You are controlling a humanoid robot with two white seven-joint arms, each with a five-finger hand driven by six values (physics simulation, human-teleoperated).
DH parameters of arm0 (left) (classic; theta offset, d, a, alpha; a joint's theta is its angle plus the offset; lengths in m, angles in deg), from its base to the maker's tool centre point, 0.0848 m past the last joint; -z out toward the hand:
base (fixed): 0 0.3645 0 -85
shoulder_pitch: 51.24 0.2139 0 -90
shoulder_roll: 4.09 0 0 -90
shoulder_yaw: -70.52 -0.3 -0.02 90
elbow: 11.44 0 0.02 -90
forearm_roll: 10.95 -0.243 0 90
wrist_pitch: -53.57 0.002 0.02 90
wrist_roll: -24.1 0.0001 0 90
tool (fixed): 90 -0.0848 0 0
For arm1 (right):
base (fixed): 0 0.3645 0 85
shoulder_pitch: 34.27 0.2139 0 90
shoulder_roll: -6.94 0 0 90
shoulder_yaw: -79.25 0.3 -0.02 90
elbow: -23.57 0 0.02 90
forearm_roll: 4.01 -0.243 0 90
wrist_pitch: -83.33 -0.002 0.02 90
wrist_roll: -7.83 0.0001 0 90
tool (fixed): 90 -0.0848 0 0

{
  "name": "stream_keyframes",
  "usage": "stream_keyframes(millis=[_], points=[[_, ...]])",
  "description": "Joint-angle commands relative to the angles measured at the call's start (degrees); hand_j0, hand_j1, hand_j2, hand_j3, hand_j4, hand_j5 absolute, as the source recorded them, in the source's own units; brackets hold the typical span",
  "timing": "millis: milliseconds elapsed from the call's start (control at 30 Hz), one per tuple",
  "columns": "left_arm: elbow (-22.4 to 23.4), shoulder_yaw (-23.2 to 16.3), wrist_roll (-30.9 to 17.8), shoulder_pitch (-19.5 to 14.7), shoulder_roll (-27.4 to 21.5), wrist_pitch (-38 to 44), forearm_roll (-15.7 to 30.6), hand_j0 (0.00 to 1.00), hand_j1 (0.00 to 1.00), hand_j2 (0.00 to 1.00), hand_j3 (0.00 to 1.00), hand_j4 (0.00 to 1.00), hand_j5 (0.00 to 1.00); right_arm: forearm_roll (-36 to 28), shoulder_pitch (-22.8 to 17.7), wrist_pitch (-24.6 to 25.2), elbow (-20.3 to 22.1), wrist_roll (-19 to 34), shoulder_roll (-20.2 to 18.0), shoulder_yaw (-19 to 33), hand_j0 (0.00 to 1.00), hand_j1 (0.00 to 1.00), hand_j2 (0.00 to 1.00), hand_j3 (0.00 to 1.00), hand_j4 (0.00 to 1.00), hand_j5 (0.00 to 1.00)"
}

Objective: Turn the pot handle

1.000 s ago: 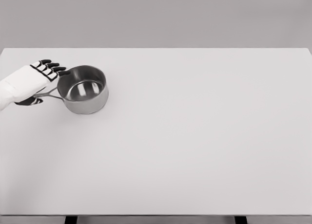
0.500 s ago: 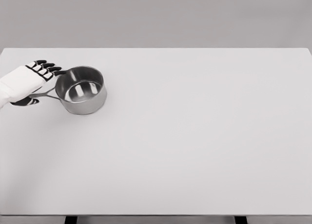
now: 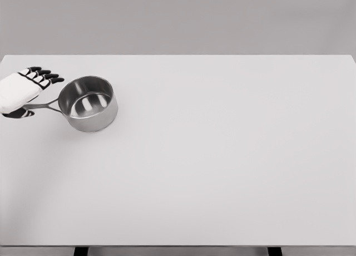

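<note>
On the white surface [image 3: 222, 156], at its far left, a steel pot [image 3: 88, 103] stands upright, its handle [image 3: 40, 106] pointing left. The left hand [image 3: 21, 91] covers the handle's end, fingers [image 3: 42, 76] stretched toward the pot; whether it grips the handle I cannot tell.

A small steel pot [image 3: 89, 104] stands upright and empty on the table's far left — shiny inside, round rim open to view — its thin handle [image 3: 43, 106] pointing left.
</note>
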Motion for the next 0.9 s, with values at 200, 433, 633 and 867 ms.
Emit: stream_keyframes(millis=[200,433,633,867], points=[[2.6,-0.4,0.1,-1.9,1.0,0.1,-1.4,1.0,1.0,1.0,1.0,1.0,1.0,0.0,0.0,0.0,0.0,0.0,0.0,0.0,1.0,1.0,1.0,1.0,1.0,1.0],[2.8,-0.6,0.1,-3.2,1.9,0.1,-2.3,1.0,1.0,1.0,1.0,1.0,1.0,0.0,0.0,0.0,0.0,0.0,0.0,0.0,1.0,1.0,1.0,1.0,1.0,1.0],[2.8,-0.8,0.1,-4.0,1.9,0.1,-2.8,1.0,1.0,1.0,1.0,1.0,1.0,0.0,0.0,0.0,0.0,0.0,0.0,0.0,1.0,1.0,1.0,1.0,1.0,1.0],[4.2,-0.9,0.1,-4.8,2.2,0.1,-3.6,1.0,1.0,1.0,1.0,1.0,1.0,0.0,0.0,0.0,0.0,0.0,0.0,0.0,1.0,1.0,1.0,1.0,1.0,1.0]])
